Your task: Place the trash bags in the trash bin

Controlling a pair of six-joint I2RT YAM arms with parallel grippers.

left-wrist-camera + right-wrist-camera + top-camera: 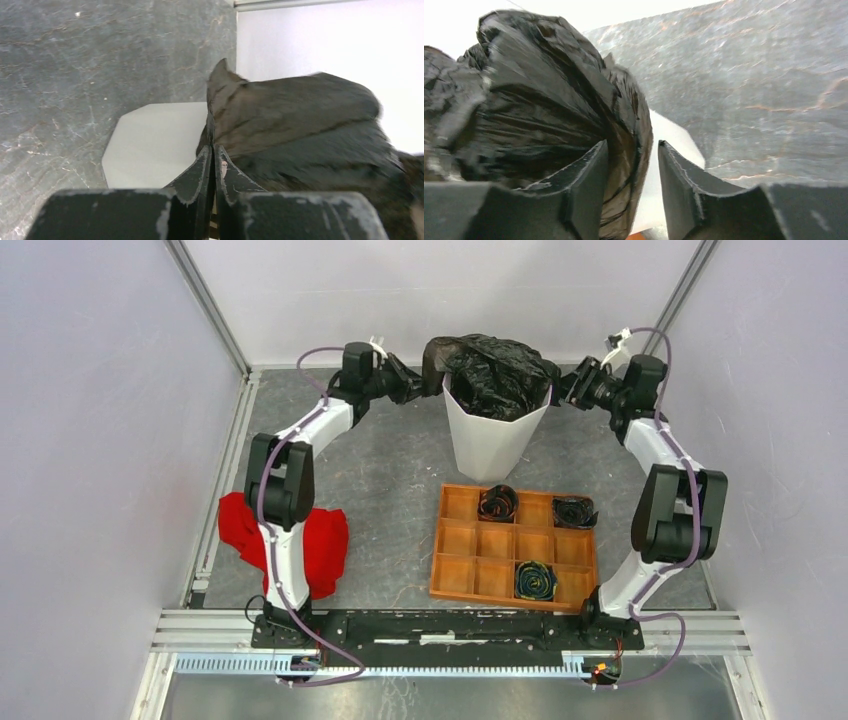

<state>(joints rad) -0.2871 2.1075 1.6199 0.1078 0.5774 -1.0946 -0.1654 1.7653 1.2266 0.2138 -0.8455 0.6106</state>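
A crumpled black trash bag (497, 375) bulges from the mouth of the white trash bin (490, 445) on the tabletop (390, 480). The left gripper (420, 380) pinches its edge; the right gripper (560, 390) stands parted around a fold.

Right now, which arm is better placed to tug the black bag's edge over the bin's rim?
Left, probably. The left fingers are shut on the trash bag at its edge, beside the trash bin. The right fingers stand apart, bag film between them but unclamped.

Probably a robotics lab: white enclosure walls (90, 440), aluminium frame rails (208, 308).
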